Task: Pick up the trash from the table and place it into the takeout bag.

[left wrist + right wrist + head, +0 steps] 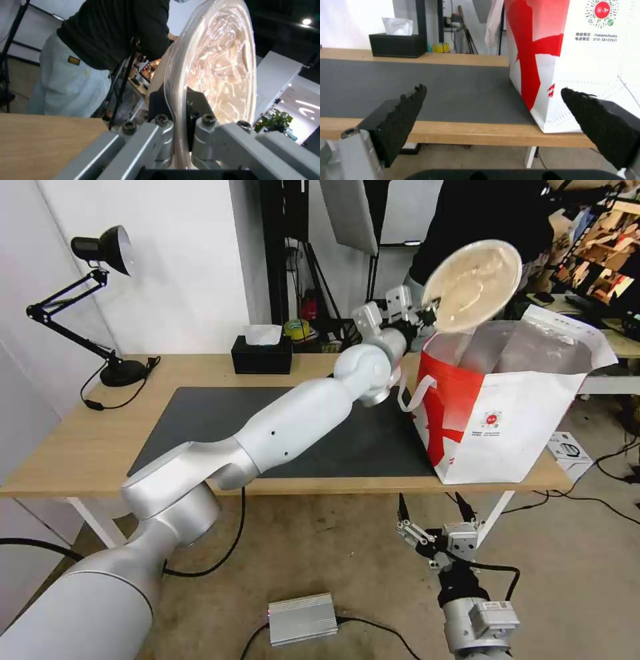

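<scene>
Gripping beige bowl [475,283] rim, tilted above takeout bag [507,413] | left gripper [427,317] clamped | right gripper [433,523] spread, low

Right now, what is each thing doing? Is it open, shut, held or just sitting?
Left gripper: shut on the beige bowl's rim, above the bag.
Beige bowl: held, tipped on edge.
Takeout bag: standing open on the table.
Right gripper: open, holding nothing, low before the table edge.
Tissue box: a tissue sticking up.
</scene>
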Robot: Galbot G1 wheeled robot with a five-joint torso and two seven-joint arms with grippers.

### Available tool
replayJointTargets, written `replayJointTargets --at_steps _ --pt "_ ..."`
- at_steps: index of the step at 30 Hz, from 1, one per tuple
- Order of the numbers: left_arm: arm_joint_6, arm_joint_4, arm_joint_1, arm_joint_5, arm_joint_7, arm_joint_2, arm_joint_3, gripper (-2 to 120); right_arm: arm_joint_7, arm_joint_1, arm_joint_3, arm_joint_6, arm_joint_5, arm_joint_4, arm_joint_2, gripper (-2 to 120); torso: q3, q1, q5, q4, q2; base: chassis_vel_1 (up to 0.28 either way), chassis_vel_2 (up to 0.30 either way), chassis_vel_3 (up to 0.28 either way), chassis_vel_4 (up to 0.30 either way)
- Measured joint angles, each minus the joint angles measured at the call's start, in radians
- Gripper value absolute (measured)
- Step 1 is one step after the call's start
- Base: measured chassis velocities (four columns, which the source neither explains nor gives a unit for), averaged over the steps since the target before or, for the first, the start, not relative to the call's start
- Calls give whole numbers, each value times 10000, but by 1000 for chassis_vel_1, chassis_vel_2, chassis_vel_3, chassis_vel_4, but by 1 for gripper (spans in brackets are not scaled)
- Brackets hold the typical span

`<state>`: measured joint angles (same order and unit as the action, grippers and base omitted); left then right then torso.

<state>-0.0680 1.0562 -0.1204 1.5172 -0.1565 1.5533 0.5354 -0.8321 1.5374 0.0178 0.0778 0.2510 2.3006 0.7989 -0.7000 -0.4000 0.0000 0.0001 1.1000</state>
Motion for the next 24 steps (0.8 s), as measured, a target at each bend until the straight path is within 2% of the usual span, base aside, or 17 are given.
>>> replayJointTargets --at_steps 6,19,24 --pt "-191 -708 -47 -281 433 372 105 3 0 0 0 0 0 0 0 100 0 0 0 -2 0 0 0 0 0" --pt "121 -1095 143 -230 1079 401 1223 3 0 0 0 0 0 0 0 100 0 1 0 0 0 0 0 0 0" --pt "175 -1171 237 -236 1214 398 1413 2 0 0 0 0 0 0 0 100 0 1 0 -1 0 0 0 0 0"
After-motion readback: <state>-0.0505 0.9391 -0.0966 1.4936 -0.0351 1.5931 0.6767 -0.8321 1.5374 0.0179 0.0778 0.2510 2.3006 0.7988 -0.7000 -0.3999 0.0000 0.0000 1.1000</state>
